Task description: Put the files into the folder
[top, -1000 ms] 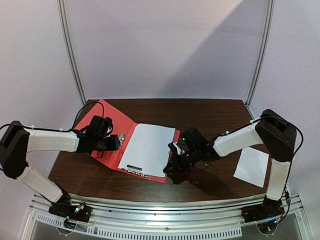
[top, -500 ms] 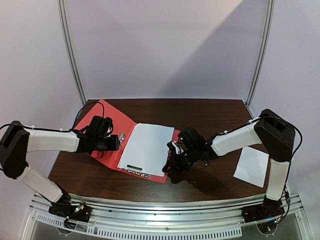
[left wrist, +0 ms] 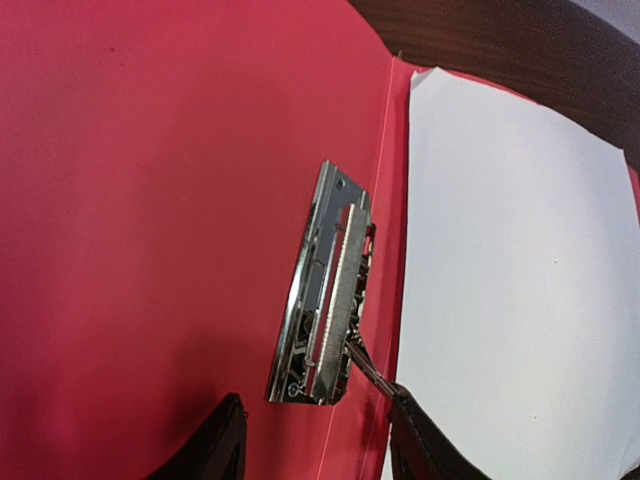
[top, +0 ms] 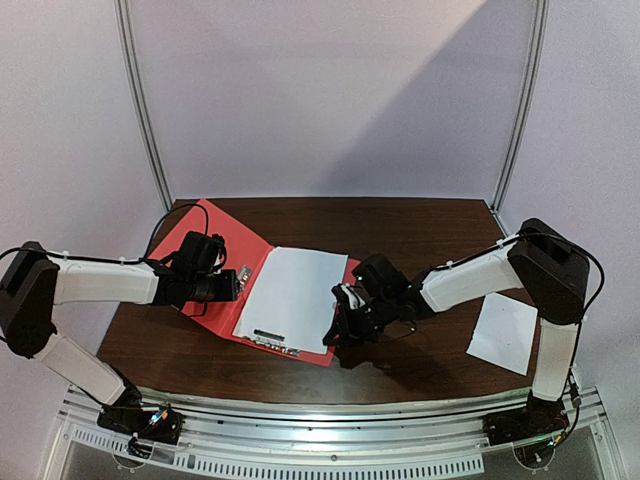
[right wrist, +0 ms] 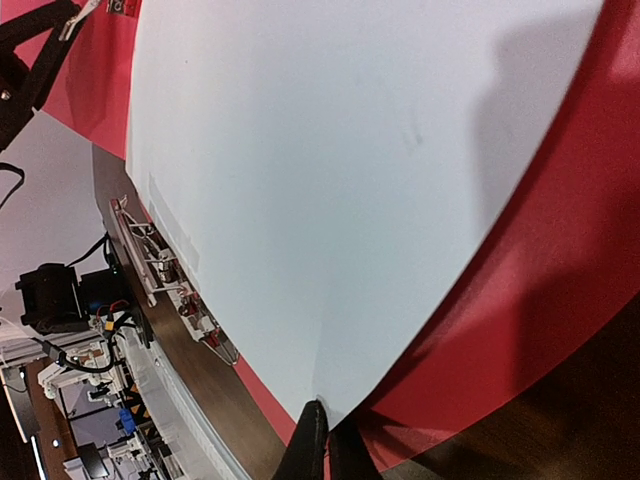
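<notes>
Top external: right tool [top: 341, 325] pinched shut on a corner of the large sheet [top: 292, 297], which lies in the open red folder [top: 222, 228]; left tool [left wrist: 315, 405] gapes just short of the metal clip [left wrist: 322, 285]

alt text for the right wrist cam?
The shut right end effector pinches the near corner of a white sheet lying on a red folder. A metal clip runs along the folder's edge at left, over the dark wooden table.
</notes>
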